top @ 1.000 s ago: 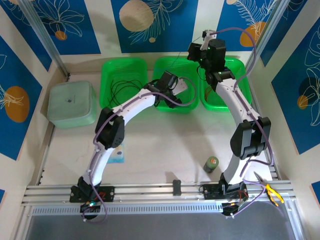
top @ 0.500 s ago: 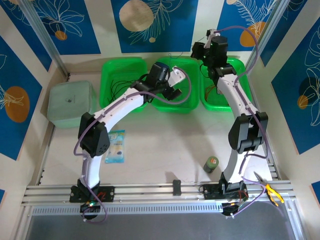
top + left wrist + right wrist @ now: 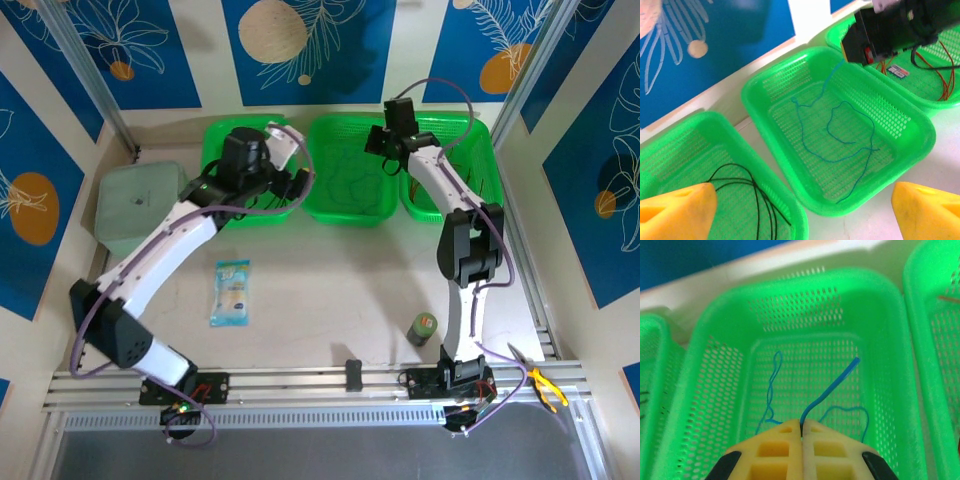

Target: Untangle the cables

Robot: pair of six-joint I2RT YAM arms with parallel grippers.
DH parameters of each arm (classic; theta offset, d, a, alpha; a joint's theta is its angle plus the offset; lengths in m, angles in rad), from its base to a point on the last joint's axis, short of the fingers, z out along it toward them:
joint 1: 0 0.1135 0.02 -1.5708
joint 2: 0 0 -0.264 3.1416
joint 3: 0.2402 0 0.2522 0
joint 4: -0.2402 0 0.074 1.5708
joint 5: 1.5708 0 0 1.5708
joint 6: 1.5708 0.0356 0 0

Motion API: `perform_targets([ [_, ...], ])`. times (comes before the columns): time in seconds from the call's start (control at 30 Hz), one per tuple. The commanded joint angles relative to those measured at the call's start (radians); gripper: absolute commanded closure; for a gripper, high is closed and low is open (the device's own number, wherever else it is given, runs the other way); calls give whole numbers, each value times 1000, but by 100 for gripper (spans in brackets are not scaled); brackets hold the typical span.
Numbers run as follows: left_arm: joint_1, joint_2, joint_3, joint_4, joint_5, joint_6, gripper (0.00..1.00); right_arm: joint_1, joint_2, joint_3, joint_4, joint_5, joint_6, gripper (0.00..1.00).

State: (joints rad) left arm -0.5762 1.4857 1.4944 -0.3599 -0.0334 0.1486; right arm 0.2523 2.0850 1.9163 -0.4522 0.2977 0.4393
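Cable (image 3: 832, 382): blue, thin, looped | right claw (image 3: 802, 426) pinches it | left claw (image 3: 802, 212) wide

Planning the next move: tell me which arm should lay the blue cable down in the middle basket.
Right. Its jaws are shut on the thin blue cable above the middle green plastic basket; the left jaws stand open and empty.

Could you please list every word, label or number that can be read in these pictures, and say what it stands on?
No text here can be read.
Blue-and-white packet: print too small to read.
Small green can: label too small to read.
Small tag: blurred, unreadable.
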Motion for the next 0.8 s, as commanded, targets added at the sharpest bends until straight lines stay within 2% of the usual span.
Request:
perform_targets([
  [0.0, 20, -94, -90, -25, 13, -84, 9, 19, 32, 41, -90, 27, 33, 97],
  [0.13, 53, -195, -194, -39, -16, -116, 9, 21, 52, 39, -103, 15, 73, 85],
  [0.3, 94, -275, -271, -37, -14, -133, 8, 21, -18, -1, -29, 3, 78, 37],
  [0.33, 102, -282, -277, -41, -12, -133, 8, 24, -28, 6, -31, 10, 65, 30],
  [0.4, 114, -292, -281, -49, -12, -133, 8, 31, -54, 8, -33, 31, 37, 21],
  [0.47, 129, -302, -291, -47, -11, -136, 8, 38, -90, -4, -29, 50, 3, 4],
  [0.5, 135, -306, -296, -42, -11, -139, 8, 40, -112, -13, -26, 53, -10, 1],
  [0.77, 174, -353, -359, -11, 7, -165, 3, 24, -332, -236, 140, 41, -92, 1],
])
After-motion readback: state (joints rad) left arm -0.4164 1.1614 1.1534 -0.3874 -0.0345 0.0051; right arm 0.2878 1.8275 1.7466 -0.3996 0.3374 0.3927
